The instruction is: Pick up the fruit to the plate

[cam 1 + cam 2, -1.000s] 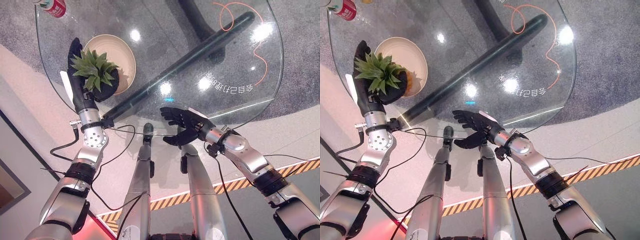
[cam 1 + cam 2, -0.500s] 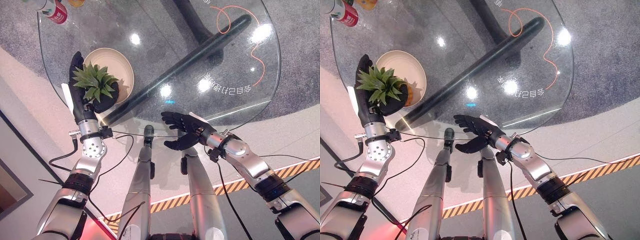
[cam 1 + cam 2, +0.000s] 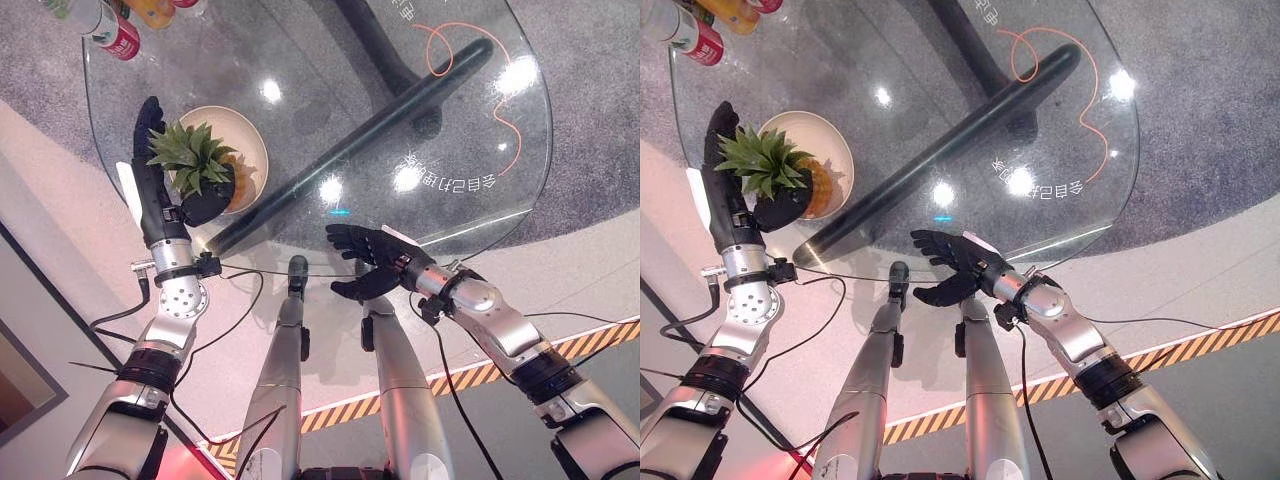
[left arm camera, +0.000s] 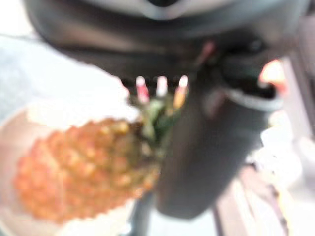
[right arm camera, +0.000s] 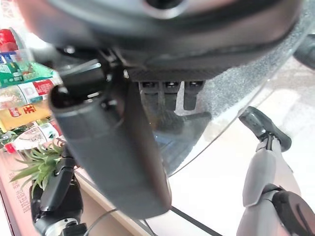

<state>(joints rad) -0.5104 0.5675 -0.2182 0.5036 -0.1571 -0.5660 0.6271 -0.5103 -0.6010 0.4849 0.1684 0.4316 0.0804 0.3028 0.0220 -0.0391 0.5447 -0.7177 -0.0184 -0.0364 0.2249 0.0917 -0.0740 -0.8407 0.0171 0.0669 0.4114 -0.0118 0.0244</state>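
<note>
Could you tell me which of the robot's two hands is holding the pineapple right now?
The left hand holds the pineapple, its fingers almost straight beside it, over the cream plate. The right hand is open and holds nothing, at the glass table's near edge.

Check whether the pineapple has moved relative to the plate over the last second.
Yes, slightly: the pineapple, held in the left robot hand, has shifted farther in over the plate, away from its near rim.

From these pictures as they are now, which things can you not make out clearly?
- Pineapple: head views, its body sits largely behind the left hand and its own leaves; whether it rests on the plate cannot be told.
- Pineapple skin: left wrist view, blurred.
- Bottles: head views, cut by the top edge.
</note>
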